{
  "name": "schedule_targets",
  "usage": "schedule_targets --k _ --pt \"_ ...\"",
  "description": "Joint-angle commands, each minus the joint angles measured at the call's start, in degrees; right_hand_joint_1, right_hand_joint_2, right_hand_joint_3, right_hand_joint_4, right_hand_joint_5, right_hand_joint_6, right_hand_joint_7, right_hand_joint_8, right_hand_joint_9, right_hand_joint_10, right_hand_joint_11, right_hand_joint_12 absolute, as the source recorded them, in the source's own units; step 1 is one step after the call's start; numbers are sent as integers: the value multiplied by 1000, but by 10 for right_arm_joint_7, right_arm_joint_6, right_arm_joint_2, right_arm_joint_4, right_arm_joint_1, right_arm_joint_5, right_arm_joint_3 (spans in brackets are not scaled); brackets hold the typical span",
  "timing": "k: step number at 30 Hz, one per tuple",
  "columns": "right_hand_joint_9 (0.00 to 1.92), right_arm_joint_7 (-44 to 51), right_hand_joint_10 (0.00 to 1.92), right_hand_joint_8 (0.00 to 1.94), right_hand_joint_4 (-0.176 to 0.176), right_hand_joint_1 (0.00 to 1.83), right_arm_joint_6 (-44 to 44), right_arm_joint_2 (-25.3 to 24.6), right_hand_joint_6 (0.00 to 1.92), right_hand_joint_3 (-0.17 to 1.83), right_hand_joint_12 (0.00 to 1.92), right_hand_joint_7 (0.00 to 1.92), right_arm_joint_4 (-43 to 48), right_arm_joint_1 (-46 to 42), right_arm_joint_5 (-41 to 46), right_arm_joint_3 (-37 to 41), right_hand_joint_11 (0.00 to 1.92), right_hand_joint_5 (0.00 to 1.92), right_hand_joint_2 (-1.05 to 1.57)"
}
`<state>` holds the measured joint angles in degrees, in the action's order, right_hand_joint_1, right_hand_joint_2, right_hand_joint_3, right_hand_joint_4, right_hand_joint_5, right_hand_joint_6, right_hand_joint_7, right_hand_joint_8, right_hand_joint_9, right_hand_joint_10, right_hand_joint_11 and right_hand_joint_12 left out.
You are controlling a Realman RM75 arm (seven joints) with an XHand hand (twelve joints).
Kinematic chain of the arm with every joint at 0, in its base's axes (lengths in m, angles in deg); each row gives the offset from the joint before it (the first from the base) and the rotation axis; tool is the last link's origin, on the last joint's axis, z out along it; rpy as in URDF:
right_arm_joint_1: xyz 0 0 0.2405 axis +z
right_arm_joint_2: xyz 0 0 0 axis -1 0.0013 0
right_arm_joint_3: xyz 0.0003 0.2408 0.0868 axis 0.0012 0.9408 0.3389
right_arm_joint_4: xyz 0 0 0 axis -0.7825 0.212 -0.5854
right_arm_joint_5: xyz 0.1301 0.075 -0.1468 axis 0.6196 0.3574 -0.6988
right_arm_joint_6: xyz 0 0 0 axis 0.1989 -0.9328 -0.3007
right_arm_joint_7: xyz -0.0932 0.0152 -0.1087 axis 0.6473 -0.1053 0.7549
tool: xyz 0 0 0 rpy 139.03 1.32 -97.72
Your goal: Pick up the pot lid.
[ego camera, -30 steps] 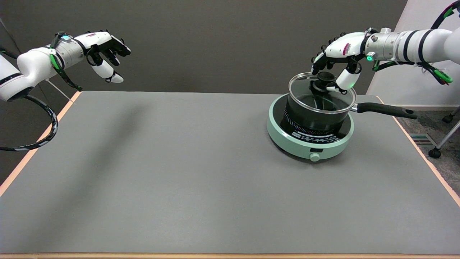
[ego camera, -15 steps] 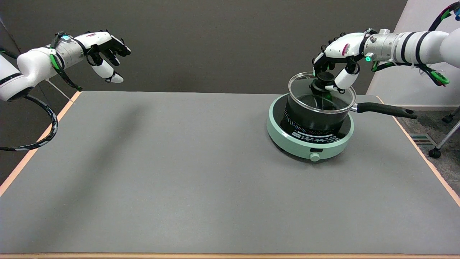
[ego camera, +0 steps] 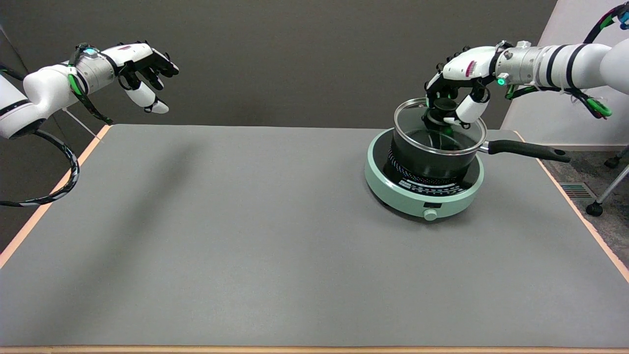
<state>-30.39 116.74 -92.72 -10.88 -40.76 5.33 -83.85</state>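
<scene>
Partly hidden knob, robot hand (ego camera: 457, 86) curled around pot lid (ego camera: 439, 129), actual grip unclear

A grey table (ego camera: 245, 236) with a pale wood edge stands before a dark wall (ego camera: 295, 54). At right, a white wall (ego camera: 545, 120), grey carpet (ego camera: 585, 169) and chair legs (ego camera: 607, 194).

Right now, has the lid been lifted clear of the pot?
No, the glass lid sits on the pot, with the right hand around its knob.

Even soft overhead light, faint diffuse shadows, sharp focus, no glare
</scene>
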Motion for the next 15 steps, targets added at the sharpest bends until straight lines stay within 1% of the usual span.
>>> schedule_targets --k 1,3,4,5,8,12,13,14,15 --pt "710 -1 964 855 134 866 -2 3 781 760 1193 721 1 -11 15 3 438 642 744" --pt "697 -1 1098 1028 159 880 -4 3 908 773 1284 704 1 -13 18 3 413 627 762" --pt "704 -1 1133 1076 168 884 -4 3 1060 658 1344 705 1 -13 18 3 407 642 851" --pt "716 -1 1167 1115 176 884 -4 3 1433 277 1414 710 1 -14 18 3 405 699 1129" --pt "755 -1 1193 1146 176 888 -6 3 1434 304 1500 732 -1 -16 18 3 379 707 1113" --pt "785 -1 1209 1128 176 892 -9 4 1439 333 1616 774 -1 -19 18 3 357 711 1098" --pt "805 -1 1211 1265 51 1077 -9 4 1440 253 1641 823 -1 -19 18 3 357 682 1125" --pt "813 -1 1181 1324 -2 1150 -10 4 1443 164 1637 833 -1 -19 18 3 399 658 1167" --pt "813 -1 1240 1326 -10 1155 -10 4 1445 227 1694 845 -1 -19 19 3 392 659 1134"
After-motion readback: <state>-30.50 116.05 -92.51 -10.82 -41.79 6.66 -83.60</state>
